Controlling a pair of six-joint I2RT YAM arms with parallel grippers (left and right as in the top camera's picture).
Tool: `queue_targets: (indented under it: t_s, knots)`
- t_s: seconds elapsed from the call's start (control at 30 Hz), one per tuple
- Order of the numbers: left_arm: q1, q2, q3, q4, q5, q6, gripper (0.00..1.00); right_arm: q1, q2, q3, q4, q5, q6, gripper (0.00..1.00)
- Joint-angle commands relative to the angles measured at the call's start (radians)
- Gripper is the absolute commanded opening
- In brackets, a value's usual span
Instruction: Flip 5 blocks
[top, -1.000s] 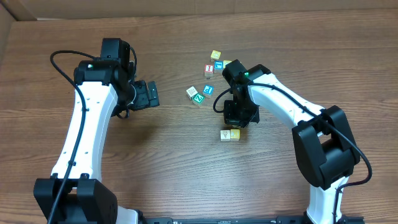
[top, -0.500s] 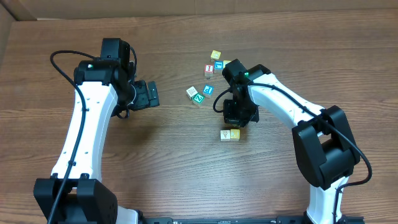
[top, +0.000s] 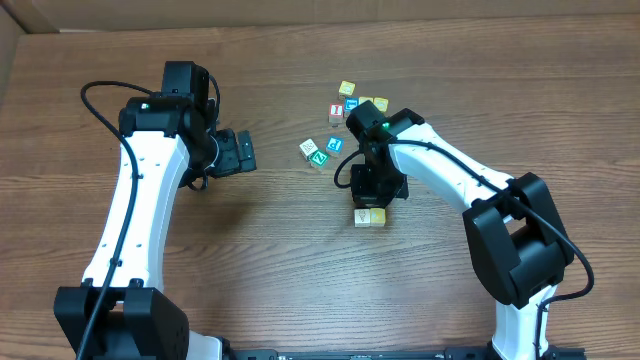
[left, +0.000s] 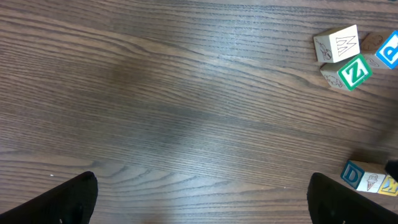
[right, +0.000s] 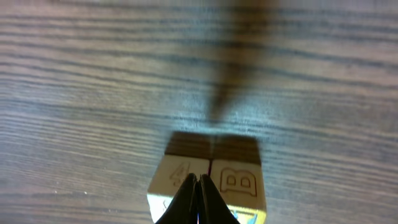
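Right wrist: closed right gripper (right: 198, 188) over seam between two blocks (right: 240, 180)

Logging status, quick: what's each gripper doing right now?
Left gripper: open, empty.
Right gripper: shut, holding nothing, at the seam between two blocks.

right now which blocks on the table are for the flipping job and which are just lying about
For the job:
green Z block
blue P block
whitish block by the Z
front whitish block
cream block, against the front whitish one

Lying about:
red-letter block
blue-letter block
yellow blocks around the blue-letter one
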Motion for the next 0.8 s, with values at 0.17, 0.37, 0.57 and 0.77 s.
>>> queue_targets:
  t_s: [0.17,0.37,0.57,0.77]
  knots:
    - [0.004,0.009,0.022,0.002,-0.006,-0.014,1.00,-0.009,-0.038,-0.006,0.019,0.057,0.000,0.04]
    - [0.004,0.009,0.022,0.002,-0.006,-0.013,1.00,-0.010,-0.038,-0.006,0.069,0.072,0.021,0.04]
    - [0.004,0.009,0.022,0.002,-0.006,-0.014,1.00,0.006,-0.038,-0.006,0.298,0.085,0.064,0.23]
    - [0.004,0.009,0.022,0.002,-0.006,-0.014,1.00,0.014,-0.038,-0.006,0.450,0.135,0.235,0.43]
